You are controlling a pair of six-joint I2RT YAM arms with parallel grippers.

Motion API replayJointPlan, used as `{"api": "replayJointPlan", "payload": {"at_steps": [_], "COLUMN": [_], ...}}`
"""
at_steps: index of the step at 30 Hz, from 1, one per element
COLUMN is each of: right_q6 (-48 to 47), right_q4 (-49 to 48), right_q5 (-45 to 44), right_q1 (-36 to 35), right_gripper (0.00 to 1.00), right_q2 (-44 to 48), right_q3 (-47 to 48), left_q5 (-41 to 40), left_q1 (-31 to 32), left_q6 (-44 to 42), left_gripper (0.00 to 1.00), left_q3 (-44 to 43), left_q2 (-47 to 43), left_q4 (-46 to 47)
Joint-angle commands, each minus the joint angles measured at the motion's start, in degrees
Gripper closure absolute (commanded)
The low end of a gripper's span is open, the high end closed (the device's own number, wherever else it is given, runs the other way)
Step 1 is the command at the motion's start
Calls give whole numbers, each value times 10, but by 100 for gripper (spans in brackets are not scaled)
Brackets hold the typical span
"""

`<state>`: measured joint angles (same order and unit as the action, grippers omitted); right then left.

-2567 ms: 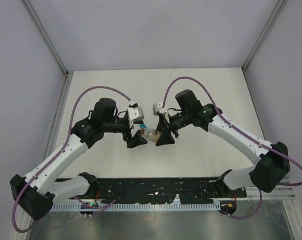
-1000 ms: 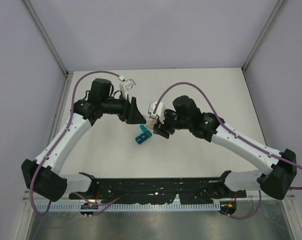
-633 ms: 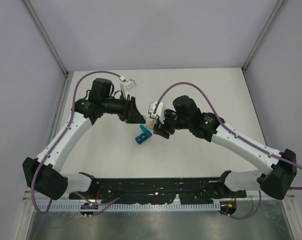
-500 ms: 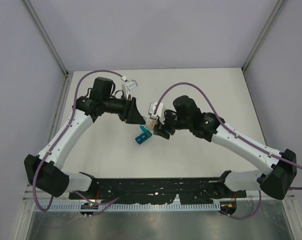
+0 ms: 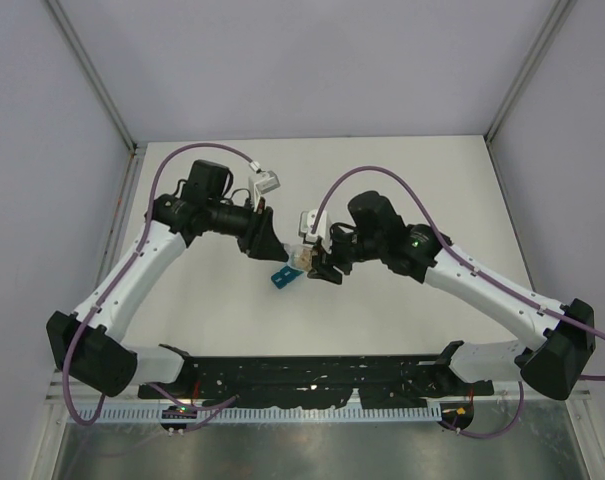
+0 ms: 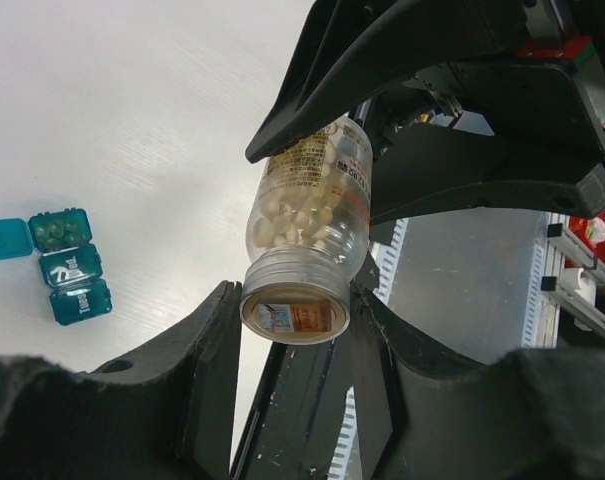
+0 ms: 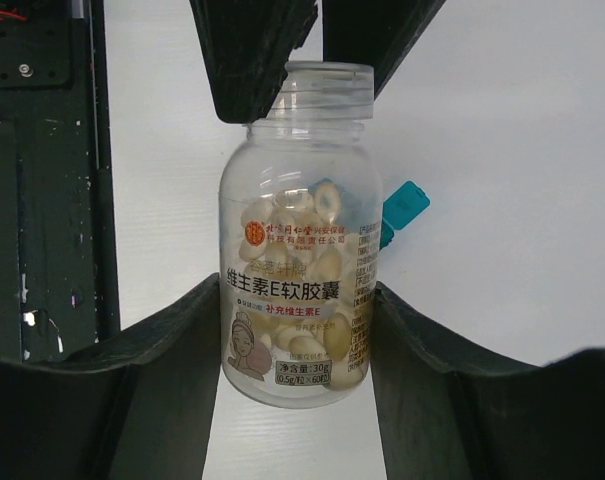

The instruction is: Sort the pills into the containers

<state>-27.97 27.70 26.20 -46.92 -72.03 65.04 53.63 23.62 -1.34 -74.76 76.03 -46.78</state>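
Since a second ago the left gripper (image 5: pixel 279 250) has swung in from 10 o'clock and closed; its jaws now pinch the ribbed clear cap (image 6: pixel 294 315) of the clear cylindrical plastic bottle (image 7: pixel 300 180); the right gripper (image 7: pixel 297 300) clamps the bottle's body from the 4 o'clock side; the long axis runs 10 to 4 in the top view, cap toward the left arm; pale tan pills (image 7: pixel 312 215) sit inside; the teal-blue plastic strip of three square compartments (image 6: pixel 70 272) lies on the white table (image 5: pixel 402 180) at 7 o'clock, just below the bottle, one end lid open; screwing the cap on tight likely comes next.
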Motion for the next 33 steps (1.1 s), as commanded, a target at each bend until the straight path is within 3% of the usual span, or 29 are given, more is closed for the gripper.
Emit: {"api": "replayJointPlan", "payload": {"at_steps": [1,23,29,33], "right_q6": [-17,-4,-17,-20], "right_q4": [12,71,98,103], "right_q5": [103,335,358,357], "right_q1": [0,55,54,55], "right_gripper": [95,94,94,95], "right_q2": [3,-75,-95,-96], "right_q3": [20,64,76,76], "left_q5": [10,-26,-34,-41], "left_q1": [5,83,105,106], "left_q6": [-68,-177,-214,-221], "left_gripper": [100,100,87,70], "left_q3": [4,112,123,121], "left_q2": [-24,-128,-140,-139], "left_q4": [10,133,144,141]}}
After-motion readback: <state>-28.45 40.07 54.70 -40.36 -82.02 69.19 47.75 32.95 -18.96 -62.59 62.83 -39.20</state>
